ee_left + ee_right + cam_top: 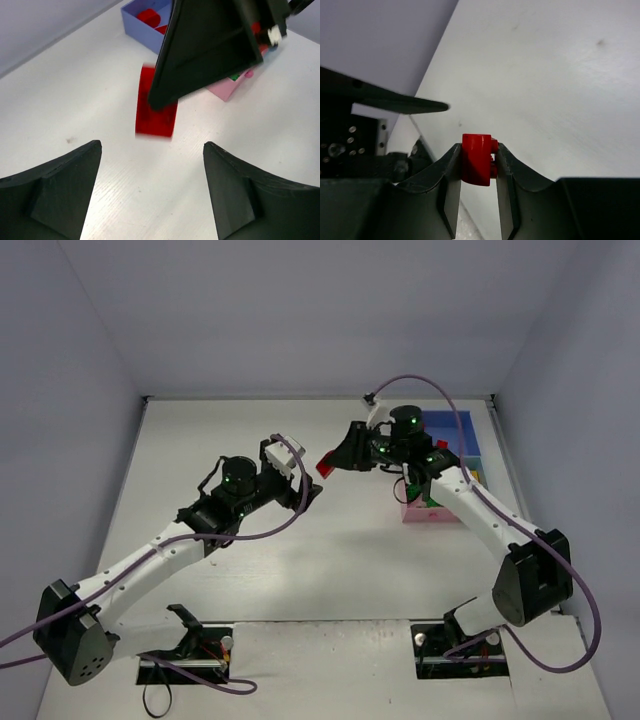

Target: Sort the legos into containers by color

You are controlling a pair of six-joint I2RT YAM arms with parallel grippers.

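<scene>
Right wrist close-up: hold red brick [475, 165] pinched firm in right gripper [478, 150], carry over blue compartment [140, 35] holding reds, release low; leave left gripper [151, 147] spread, aside.

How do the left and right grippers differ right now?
The left gripper stands open and empty; the right gripper is shut on a red lego. The left points right, toward the containers; the right points left, away from them. Both face each other near mid-table, tips close together.
</scene>
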